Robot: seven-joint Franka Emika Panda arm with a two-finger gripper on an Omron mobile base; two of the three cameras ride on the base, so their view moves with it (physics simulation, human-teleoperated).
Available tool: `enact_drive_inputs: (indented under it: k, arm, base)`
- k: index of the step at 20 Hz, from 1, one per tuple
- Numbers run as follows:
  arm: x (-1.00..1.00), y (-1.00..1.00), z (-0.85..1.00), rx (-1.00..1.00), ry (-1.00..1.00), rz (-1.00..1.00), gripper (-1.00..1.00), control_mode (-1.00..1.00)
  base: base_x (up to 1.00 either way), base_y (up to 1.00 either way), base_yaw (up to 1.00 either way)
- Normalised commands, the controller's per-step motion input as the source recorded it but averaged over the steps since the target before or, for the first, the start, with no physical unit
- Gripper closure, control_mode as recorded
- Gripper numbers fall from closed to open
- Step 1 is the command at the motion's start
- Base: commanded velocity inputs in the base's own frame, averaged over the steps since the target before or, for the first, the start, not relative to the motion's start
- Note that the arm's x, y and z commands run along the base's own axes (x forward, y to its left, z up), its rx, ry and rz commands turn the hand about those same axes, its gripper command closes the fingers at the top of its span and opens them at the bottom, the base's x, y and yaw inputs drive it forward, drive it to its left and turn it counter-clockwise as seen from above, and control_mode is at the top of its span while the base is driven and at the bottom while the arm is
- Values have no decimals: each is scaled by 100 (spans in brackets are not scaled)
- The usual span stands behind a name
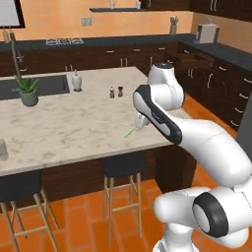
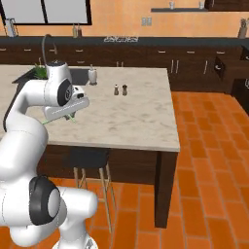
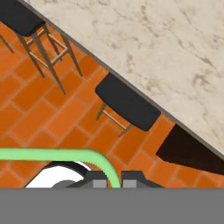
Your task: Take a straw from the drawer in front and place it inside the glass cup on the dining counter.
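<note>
Gripper (image 3: pixel 110 180) fingers are clamped together on the pale green straw (image 1: pixel 130 131), which pokes out sideways above the near edge of the dining counter (image 1: pixel 69 128).

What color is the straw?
Light green; the straw shows best in the hand view, gripped by the end effector.
</note>
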Motion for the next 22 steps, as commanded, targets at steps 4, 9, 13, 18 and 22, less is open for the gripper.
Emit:
enact_drive_inputs:
  k: [4, 9, 13, 18, 22]
  arm:
    - [0, 0, 0, 0, 0, 0, 100, 100]
    - [0, 0, 0, 0, 0, 0, 100, 100]
    - [0, 0, 0, 0, 0, 0, 100, 100]
    - [0, 0, 0, 0, 0, 0, 100, 100]
    - [0, 0, 0, 0, 0, 0, 100, 100]
  base:
    - [-18, 100, 0]
    - [0, 100, -1]
    - [2, 100, -4]
    - [20, 96, -3]
    - [58, 58, 1]
